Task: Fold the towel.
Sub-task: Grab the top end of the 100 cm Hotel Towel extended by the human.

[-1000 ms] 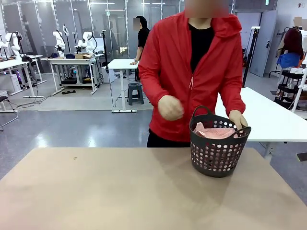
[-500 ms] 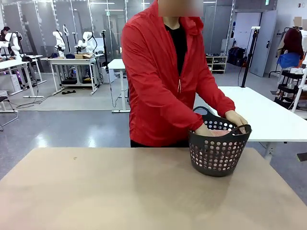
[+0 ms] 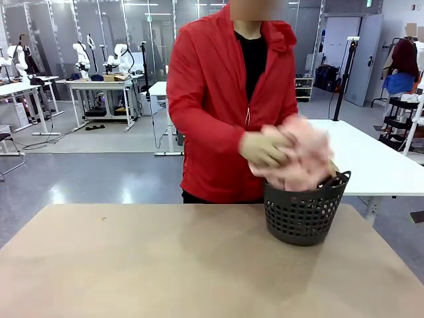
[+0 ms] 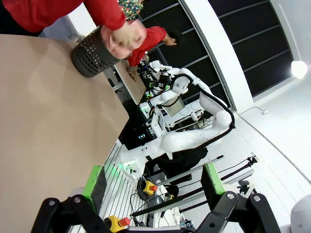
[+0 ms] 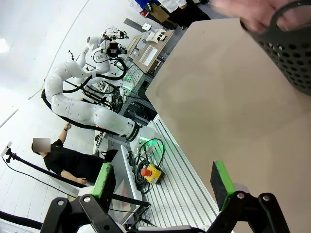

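At the far right of the brown table (image 3: 132,265), a person in a red jacket holds the salmon-pink towel (image 3: 301,158) bunched in one hand, just above a dark perforated basket (image 3: 305,215). The towel is blurred with motion. The basket (image 4: 90,53) also appears far off in the left wrist view, with the person's hand (image 4: 127,36) over it. My left gripper (image 4: 151,172) is open and holds nothing, well back from the table. My right gripper (image 5: 163,179) is open too, off the table's near edge, with the basket (image 5: 291,43) at the top right.
The wide near and left parts of the tabletop (image 5: 233,111) lie bare. A white table (image 3: 377,162) stands behind the person. Beside the table, each wrist view shows the other white arm (image 4: 194,131) (image 5: 82,109) and an emergency stop button (image 5: 150,172).
The person reached into the basket with one hand and lifted the towel up out of it. My grippers stayed open.
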`<action>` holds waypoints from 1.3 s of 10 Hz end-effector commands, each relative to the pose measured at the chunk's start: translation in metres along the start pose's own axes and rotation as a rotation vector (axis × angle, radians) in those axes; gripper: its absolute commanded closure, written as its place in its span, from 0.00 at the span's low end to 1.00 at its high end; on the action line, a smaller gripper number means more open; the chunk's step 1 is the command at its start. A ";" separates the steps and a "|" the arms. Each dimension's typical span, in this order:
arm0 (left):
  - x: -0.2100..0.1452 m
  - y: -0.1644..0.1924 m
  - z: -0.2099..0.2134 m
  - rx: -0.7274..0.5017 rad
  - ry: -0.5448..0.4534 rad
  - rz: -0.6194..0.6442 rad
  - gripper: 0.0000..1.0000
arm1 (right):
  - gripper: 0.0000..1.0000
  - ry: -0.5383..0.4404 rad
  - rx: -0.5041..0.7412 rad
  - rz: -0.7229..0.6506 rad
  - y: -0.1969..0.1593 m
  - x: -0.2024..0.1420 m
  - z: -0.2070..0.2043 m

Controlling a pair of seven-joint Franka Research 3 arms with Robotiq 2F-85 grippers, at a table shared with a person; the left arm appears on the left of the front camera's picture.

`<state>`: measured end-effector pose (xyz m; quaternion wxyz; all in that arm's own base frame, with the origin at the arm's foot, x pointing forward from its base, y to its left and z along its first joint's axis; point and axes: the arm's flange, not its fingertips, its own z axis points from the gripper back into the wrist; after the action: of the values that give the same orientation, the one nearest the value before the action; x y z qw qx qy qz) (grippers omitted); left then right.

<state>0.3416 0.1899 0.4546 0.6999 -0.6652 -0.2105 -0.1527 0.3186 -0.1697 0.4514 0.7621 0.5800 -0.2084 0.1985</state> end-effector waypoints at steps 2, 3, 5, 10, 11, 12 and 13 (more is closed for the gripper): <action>0.000 0.000 0.001 -0.009 -0.001 -0.003 0.00 | 0.00 -0.011 0.013 0.019 -0.001 0.002 0.000; 0.000 0.000 0.001 -0.009 -0.001 -0.003 0.00 | 0.00 -0.011 0.013 0.019 -0.001 0.002 0.000; 0.000 0.000 0.001 -0.009 -0.001 -0.003 0.00 | 0.00 -0.011 0.013 0.019 -0.001 0.002 0.000; 0.000 0.000 0.001 -0.009 -0.001 -0.003 0.00 | 0.00 -0.011 0.013 0.019 -0.001 0.002 0.000; 0.000 0.000 0.001 -0.009 -0.001 -0.003 0.00 | 0.00 -0.011 0.013 0.019 -0.001 0.002 0.000; 0.000 0.000 0.001 -0.009 -0.001 -0.003 0.00 | 0.00 -0.011 0.013 0.019 -0.001 0.002 0.000; 0.000 0.000 0.001 -0.009 -0.001 -0.003 0.00 | 0.00 -0.011 0.013 0.019 -0.001 0.002 0.000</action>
<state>0.3416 0.1899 0.4546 0.6999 -0.6652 -0.2106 -0.1527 0.3187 -0.1697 0.4514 0.7621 0.5800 -0.2084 0.1986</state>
